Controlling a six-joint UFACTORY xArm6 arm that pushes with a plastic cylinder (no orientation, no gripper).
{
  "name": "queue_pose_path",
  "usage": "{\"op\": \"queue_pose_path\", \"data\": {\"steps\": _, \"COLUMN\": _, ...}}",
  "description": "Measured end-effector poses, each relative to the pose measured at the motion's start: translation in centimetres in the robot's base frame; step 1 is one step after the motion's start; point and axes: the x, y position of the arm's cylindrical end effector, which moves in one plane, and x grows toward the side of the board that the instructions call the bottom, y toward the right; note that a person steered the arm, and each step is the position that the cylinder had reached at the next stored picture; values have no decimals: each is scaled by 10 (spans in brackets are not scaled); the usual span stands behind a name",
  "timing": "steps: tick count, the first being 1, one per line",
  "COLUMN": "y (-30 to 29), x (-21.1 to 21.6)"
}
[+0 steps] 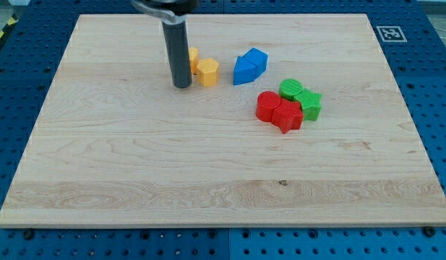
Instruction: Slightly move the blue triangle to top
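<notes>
Rod's tip (182,85) is sitting beside the yellow block (207,72), clamping nothing, left of the blue triangle (243,71); approach pending, needing to get below it.

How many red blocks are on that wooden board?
2. One rounded red block sits right of the board's centre; the other red block touches it on the view's right, beside the green blocks. Nothing seems hidden behind them.

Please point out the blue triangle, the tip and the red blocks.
blue triangle (243,71), camera view, front face.
tip (182,85), camera view, the rod's very end.
red blocks (278,112), camera view, middle of the pair.
</notes>
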Motion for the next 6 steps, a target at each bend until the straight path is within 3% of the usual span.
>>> {"op": "queue_pose_path", "data": {"steps": 1, "y": 23, "x": 23}}
{"op": "queue_pose_path", "data": {"steps": 3, "y": 64, "x": 23}}
{"op": "queue_pose_path", "data": {"steps": 6, "y": 101, "x": -23}}
